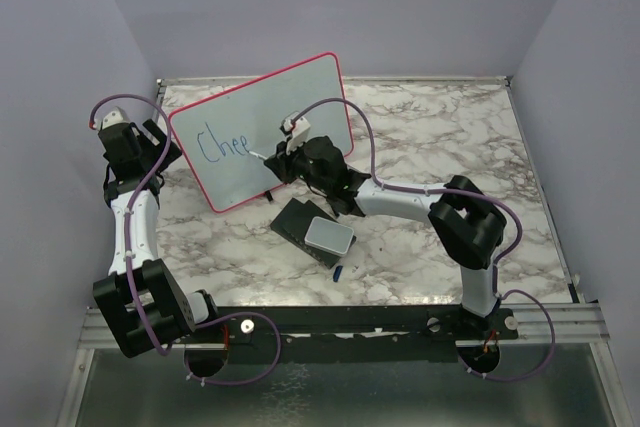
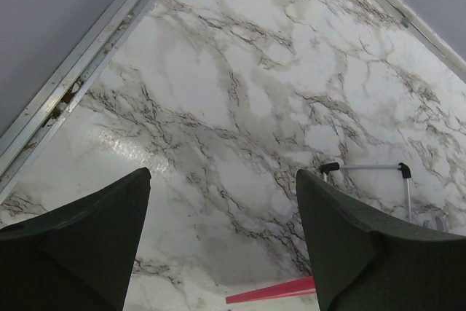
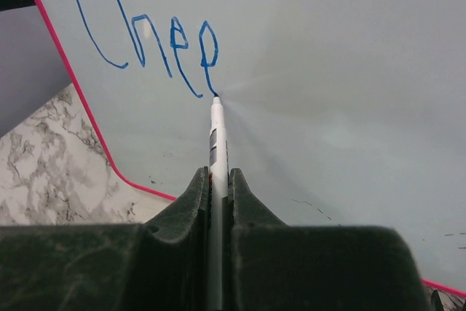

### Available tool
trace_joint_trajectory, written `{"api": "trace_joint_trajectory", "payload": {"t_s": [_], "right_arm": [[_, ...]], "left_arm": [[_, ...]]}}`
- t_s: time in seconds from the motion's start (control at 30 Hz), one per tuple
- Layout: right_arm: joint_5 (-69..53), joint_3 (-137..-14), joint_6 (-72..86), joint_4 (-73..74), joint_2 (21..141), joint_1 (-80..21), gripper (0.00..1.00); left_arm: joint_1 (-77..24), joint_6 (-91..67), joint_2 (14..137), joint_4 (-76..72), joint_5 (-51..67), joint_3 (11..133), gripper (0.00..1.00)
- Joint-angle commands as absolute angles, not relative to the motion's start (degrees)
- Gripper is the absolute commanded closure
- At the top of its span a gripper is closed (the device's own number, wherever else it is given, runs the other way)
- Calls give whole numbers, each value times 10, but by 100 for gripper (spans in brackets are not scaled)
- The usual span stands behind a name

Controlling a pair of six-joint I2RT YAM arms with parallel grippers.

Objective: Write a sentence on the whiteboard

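Toward the far left of the marble table (image 1: pixel 430 137), propped upright and leaning back: the whiteboard (image 1: pixel 290 97), red-pink frame (image 3: pixel 80 107) all round. On its left half, in blue marker: the sentence (image 1: pixel 222 144). Reads only "Chee".

Right gripper (image 3: pixel 216 187): clamped on a white marker (image 3: pixel 215 143), jaws pressing the barrel from both sides. Tip touching the board right at the tail of the last "e".

Left gripper (image 2: pixel 222 238): spread wide, gripping nothing, behind the board's left edge. Between its fingers (image 2: pixel 80 245), only marble and a sliver of the red frame. Past one finger, a thin metal bar (image 2: pixel 368 169) with black end caps.

In front of the board, under the right arm: a dark eraser block (image 1: pixel 328 235) with a grey-white pad, lying flat. Just beside it, a small blue cap (image 1: pixel 339 270).
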State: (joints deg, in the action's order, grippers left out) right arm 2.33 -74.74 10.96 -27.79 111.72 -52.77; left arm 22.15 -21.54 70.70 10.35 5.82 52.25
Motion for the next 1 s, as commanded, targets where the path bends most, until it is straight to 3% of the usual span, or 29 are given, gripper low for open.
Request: {"api": "trace_joint_trajectory", "payload": {"t_s": [0.0,0.23,0.53,0.97], "right_arm": [[74,-732,102,-283,1101,-524,99],[70,-717,97,-302,1075,-524,99],[-30,-636,89,-357,985,-525,99],[-31,-614,84,-346,945,-519,99]], "left_arm": [[222,-209,694,93,69,518,18],[222,-208,693,92,69,517,18],[222,-209,690,91,71,516,18],[217,-207,697,90,76,516,18]]}}
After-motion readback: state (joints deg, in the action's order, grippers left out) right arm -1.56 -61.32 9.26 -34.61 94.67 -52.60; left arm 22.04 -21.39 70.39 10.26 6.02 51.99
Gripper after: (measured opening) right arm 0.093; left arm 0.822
